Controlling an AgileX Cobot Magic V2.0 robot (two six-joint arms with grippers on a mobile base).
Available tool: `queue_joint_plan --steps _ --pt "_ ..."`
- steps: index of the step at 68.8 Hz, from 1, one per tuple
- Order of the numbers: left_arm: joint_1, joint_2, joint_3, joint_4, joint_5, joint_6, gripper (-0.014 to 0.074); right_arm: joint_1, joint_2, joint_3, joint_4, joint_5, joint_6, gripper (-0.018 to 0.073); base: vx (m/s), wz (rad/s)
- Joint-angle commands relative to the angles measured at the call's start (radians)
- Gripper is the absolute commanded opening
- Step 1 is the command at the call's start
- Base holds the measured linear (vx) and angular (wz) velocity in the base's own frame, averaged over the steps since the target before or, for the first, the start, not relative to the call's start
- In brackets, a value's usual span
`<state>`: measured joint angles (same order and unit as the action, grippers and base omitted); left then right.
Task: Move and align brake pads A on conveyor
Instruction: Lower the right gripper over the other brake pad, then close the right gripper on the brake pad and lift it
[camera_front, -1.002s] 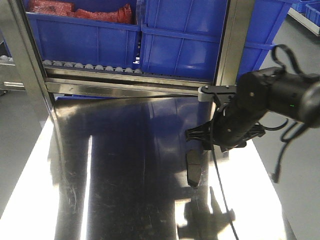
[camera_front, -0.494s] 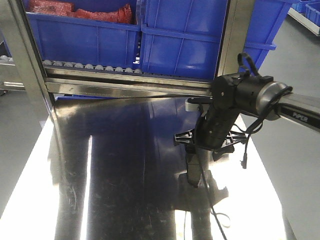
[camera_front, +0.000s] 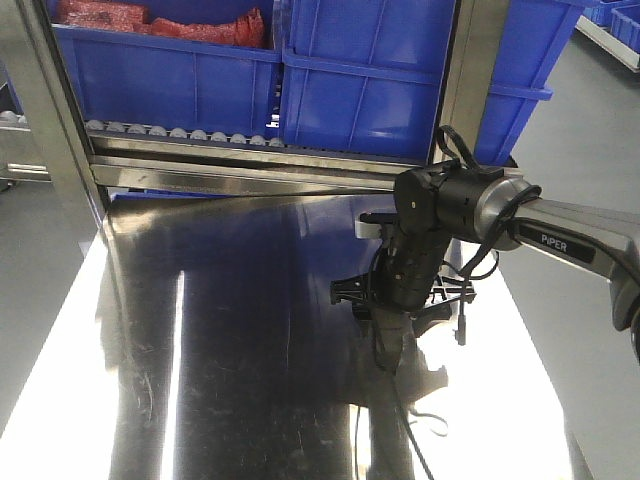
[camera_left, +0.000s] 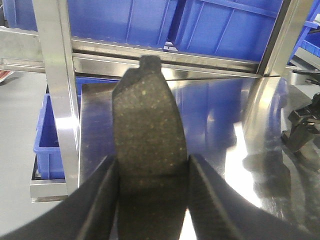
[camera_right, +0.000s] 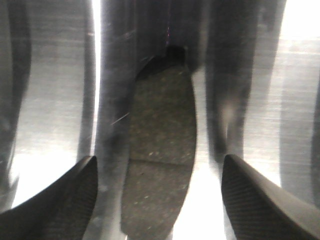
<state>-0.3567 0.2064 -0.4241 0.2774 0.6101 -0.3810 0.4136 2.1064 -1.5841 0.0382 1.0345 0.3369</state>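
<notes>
Steel counter (camera_front: 200, 350) below blue bins (camera_front: 180, 80): the right gripper (camera_right: 159, 172), open, straddles a brake pad (camera_right: 160, 125) at mid-frame, apparently mid-pickup and needing to lower and close, while the left gripper (camera_left: 152, 172) clasps a second brake pad (camera_left: 147, 115).

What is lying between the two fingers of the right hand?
A brake pad, flat on the steel table, sits between the fingers of the open right hand, with bare steel on either side. The right wrist view shows this.
</notes>
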Motion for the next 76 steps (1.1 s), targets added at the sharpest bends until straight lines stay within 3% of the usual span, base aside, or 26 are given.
queue_joint_plan --steps 1,38,47,67,76 --pt "-0.001 0.009 -0.028 0.016 -0.095 0.0 -0.0006 -0.003 -0.052 -0.03 -0.026 -0.005 0.008 0.0507 0.0 0.0" --pt "-0.001 0.009 -0.028 0.016 -0.095 0.0 -0.0006 -0.003 -0.011 -0.03 -0.026 -0.013 0.031 0.0475 0.0 0.0" --pt "-0.001 0.009 -0.028 0.016 -0.095 0.0 -0.0006 -0.003 -0.01 -0.03 -0.028 -0.011 0.035 0.0372 0.0 0.0" --pt "-0.001 0.009 -0.028 0.016 -0.095 0.0 -0.0006 -0.003 -0.05 -0.03 -0.045 -0.008 0.035 -0.0015 0.0 0.0" --pt "-0.001 0.009 -0.028 0.016 -0.095 0.0 -0.0006 -0.003 -0.12 -0.029 -0.089 -0.015 0.034 -0.0011 0.0 0.0"
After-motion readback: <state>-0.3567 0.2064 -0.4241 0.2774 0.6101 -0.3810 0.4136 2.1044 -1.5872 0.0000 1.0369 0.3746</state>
